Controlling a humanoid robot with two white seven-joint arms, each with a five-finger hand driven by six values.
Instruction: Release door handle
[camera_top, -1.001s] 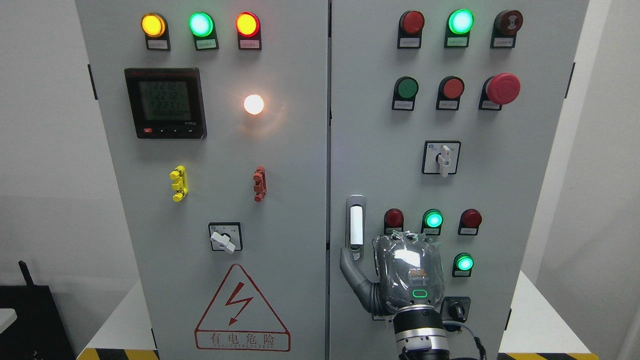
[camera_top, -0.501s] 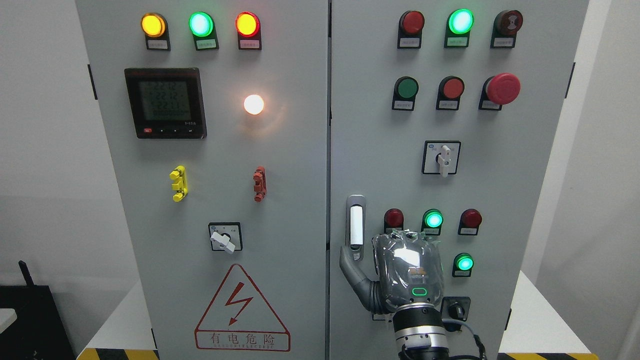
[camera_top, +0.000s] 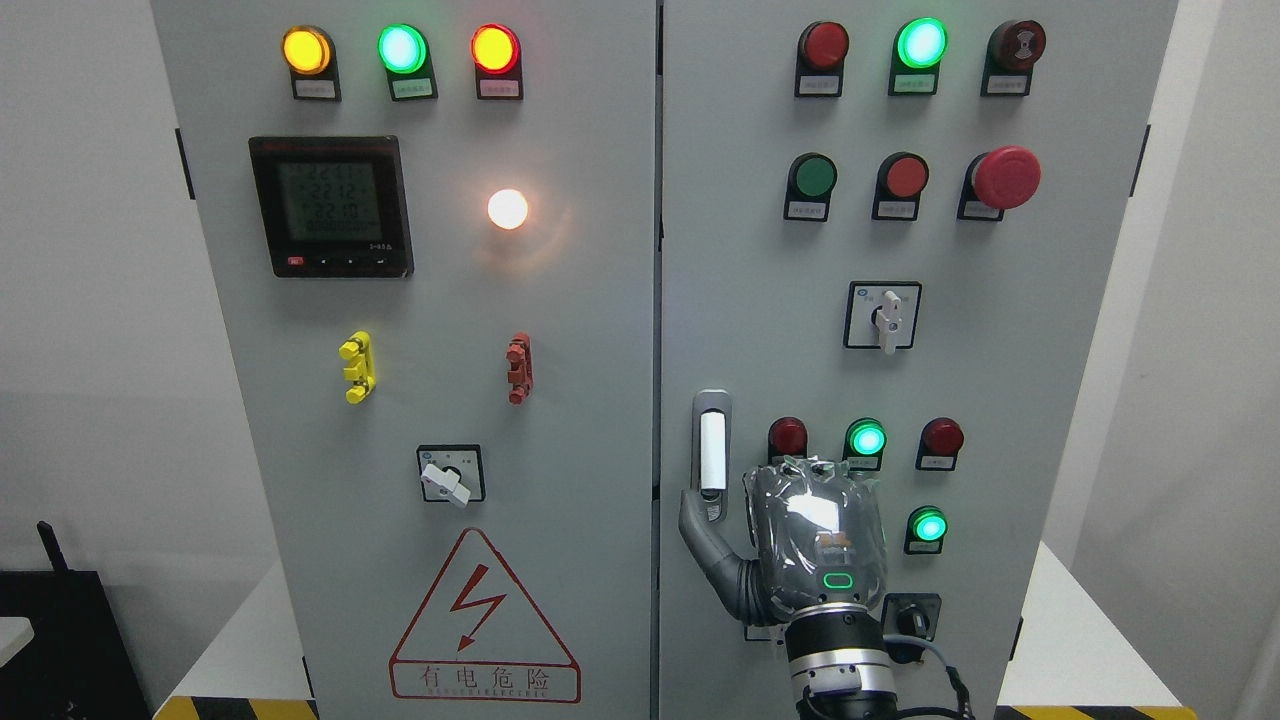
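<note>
In the head view, your right robot hand (camera_top: 790, 545) rises from the bottom edge right of the middle, its back turned to the camera. The door handle (camera_top: 711, 455) sits at the left edge of the right cabinet door (camera_top: 760, 300), just beside the seam between the two doors. The thumb (camera_top: 700, 535) stretches out to the left and its tip touches the lower end of the handle; the other fingers are hidden behind the hand, so you cannot tell whether they are curled or spread, or whether anything is gripped. The left robot hand is out of sight.

To release well, I judge you should ease the thumb off the handle first, then draw the hand straight back towards yourself. Avoid sliding sideways: the lit green lamp (camera_top: 866, 438) just above the knuckles and the black key switch (camera_top: 912, 618) beside the wrist are close enough to knock.

By count, the right door carries one handle, one rotary selector (camera_top: 884, 315), one red mushroom button (camera_top: 1005, 177) and three glowing green lamps. The left door (camera_top: 400, 400) holds one meter display (camera_top: 330, 206), one selector (camera_top: 450, 476) and one warning triangle (camera_top: 484, 620).
</note>
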